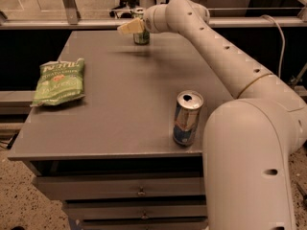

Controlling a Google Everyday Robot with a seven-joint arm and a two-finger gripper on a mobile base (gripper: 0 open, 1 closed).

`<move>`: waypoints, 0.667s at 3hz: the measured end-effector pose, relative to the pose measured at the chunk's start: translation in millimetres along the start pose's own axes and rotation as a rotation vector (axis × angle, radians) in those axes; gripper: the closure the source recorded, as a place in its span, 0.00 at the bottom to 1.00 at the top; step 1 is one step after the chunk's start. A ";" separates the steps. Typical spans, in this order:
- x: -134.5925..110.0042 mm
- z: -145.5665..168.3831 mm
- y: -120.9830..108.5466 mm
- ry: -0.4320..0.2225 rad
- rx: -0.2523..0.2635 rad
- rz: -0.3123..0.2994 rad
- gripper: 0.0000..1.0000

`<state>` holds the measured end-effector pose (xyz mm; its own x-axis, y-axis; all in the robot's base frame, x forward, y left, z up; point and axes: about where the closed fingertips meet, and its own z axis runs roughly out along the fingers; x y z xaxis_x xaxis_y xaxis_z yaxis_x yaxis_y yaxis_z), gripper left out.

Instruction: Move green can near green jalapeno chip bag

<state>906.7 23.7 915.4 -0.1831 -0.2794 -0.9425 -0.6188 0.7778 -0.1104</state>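
The green can [141,34] stands upright at the far edge of the grey table [120,104], near its middle. My gripper [133,26] is at the can's upper part, its pale tip sticking out to the can's left and crossing the can just below its top. The arm reaches in from the right. The green jalapeno chip bag [59,82] lies flat at the table's left side, well apart from the can.
A taller blue-and-silver can [187,117] stands upright near the table's front right edge, close to my arm's big white base link [249,166]. Drawers [139,191] sit under the tabletop. A rail [72,23] runs behind the table.
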 end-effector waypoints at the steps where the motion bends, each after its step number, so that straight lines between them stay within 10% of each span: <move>1: -1.2 10.6 5.4 0.000 -0.025 0.011 0.21; 2: 1.2 10.7 0.3 0.003 -0.020 0.017 0.44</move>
<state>914.5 29.6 910.8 -0.1959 -0.2683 -0.9432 -0.6309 0.7708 -0.0882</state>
